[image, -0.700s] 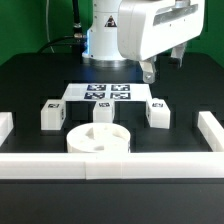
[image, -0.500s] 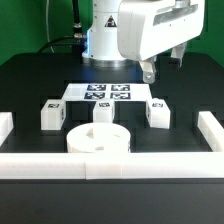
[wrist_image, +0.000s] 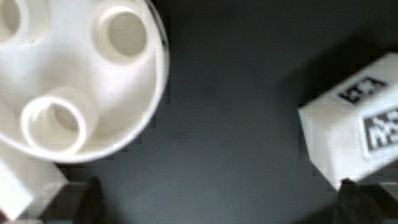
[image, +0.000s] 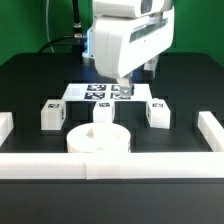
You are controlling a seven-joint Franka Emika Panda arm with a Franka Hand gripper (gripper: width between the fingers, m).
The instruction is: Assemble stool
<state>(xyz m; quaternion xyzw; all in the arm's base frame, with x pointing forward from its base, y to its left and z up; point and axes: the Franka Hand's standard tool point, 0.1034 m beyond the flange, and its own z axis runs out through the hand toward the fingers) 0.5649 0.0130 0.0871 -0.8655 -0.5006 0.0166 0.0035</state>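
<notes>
The black table [image: 30, 85] bears the seat [image: 99, 140] near the front rail [image: 150, 166] and the marker board [image: 85, 92] farther back. One leg [image: 52, 114] and a second leg [image: 157, 112] flank the seat; a third leg [image: 103, 114] stands behind it.

Seat [image: 98, 139]: quantity one. Legs: quantity three, comprising the leg at the exterior view's left [image: 51, 114], the middle leg [image: 103, 114] and the leg at the exterior view's right [image: 157, 112]. Marker board [image: 90, 92]: quantity one. Border rails: quantity three, comprising the front rail [image: 110, 166], one side rail [image: 5, 127] and the other side rail [image: 212, 128]. Gripper [image: 120, 90]: quantity one. Sockets wholly within the wrist view: quantity two, first socket [wrist_image: 121, 30] and second socket [wrist_image: 57, 120].
</notes>
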